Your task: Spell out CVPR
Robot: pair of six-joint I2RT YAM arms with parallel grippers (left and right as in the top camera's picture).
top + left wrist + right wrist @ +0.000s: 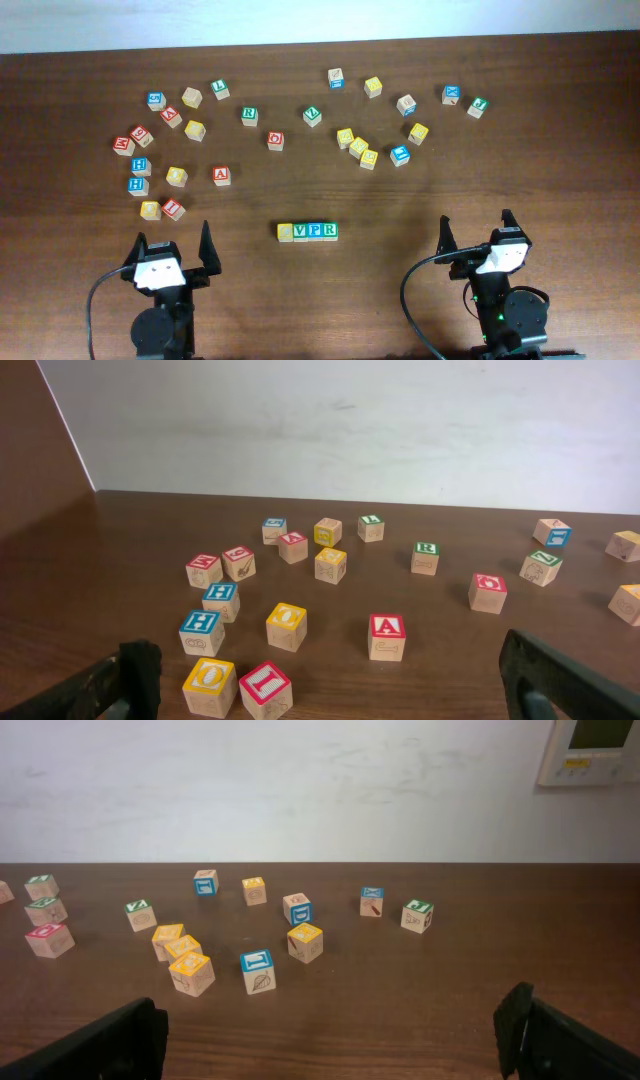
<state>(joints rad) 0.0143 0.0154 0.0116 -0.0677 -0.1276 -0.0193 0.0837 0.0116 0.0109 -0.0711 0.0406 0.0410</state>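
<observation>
Where the dark brown wooden desk (400,200) reaches its near edge, the left tool (173,237) and right tool (476,222) stand with fingers spread apart, holding nothing. Between them, slightly forward, lies the four-cube row of wooden letter blocks (307,232). Its cubes touch, its long axis runs left to right, and its letter faces point up, upright from the robot's side. Loose letter blocks (195,130) lie scattered well beyond. Each cube is judged light, rigid and not fragile, with smooth painted faces; take hold across the free front and back faces. The green V block (301,231), blue P block (316,231) and green R block (330,231) read clearly; the yellow end block (286,232) is too small to read.
</observation>
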